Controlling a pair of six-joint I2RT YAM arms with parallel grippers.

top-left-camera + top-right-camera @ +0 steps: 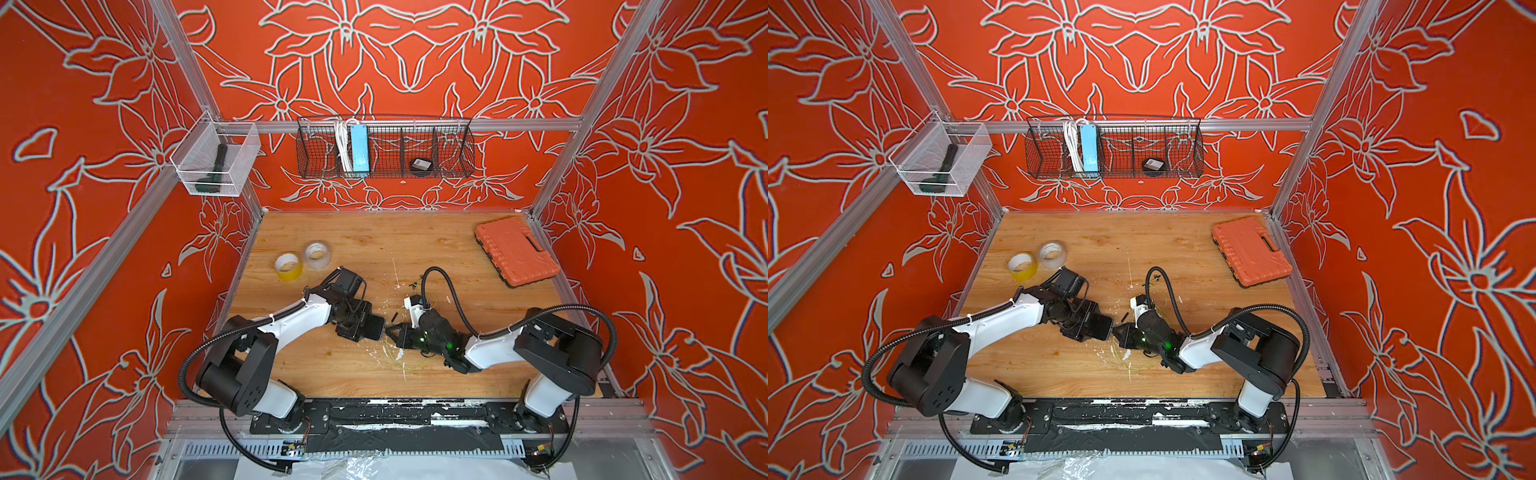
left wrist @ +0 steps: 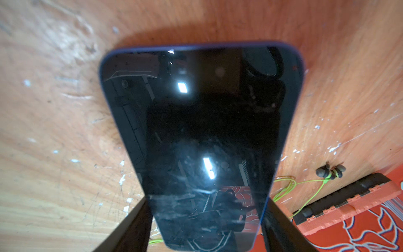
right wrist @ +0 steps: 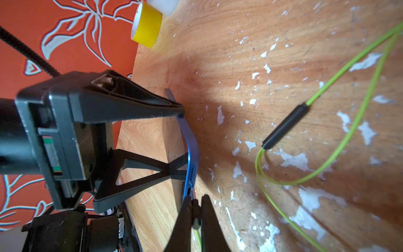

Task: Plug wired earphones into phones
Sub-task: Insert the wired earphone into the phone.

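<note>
Toward the near middle of the tabletop (image 1: 332,365), the two arms meet tip to tip. The left tool (image 2: 206,220) is spread wide across the smartphone (image 2: 202,131), its fingers (image 2: 139,220) clamped on the two long edges. The glossy screen faces the wrist camera, and the handset appears to be held clear of the wood.

The right tool (image 3: 194,201) is pressed together, pinching the plug (image 3: 194,208) of the wired earphones against the phone's blue bottom edge, beside the row of speaker holes. The plug is mostly buried between the fingers, so I cannot tell whether its tip has entered the socket or only rests at the rim.

From here the risk is probably alignment. If the plug is tilted or off the hole, a push could skate it along the edge or twist it in the pinch. The push also runs along the phone's length, so the handset could slide through the left grip, which holds only the sides.

Just beyond, the yellow-green cable (image 3: 349,135) lies in slack loops with its dark inline piece (image 3: 285,126). A loop near the right arm could snag and tug the plug. Farther off, the earbuds (image 2: 330,172) rest near the orange tool case (image 1: 515,249). The yellow tape roll (image 1: 288,266) and the clear one (image 1: 317,254) sit side by side.
</note>
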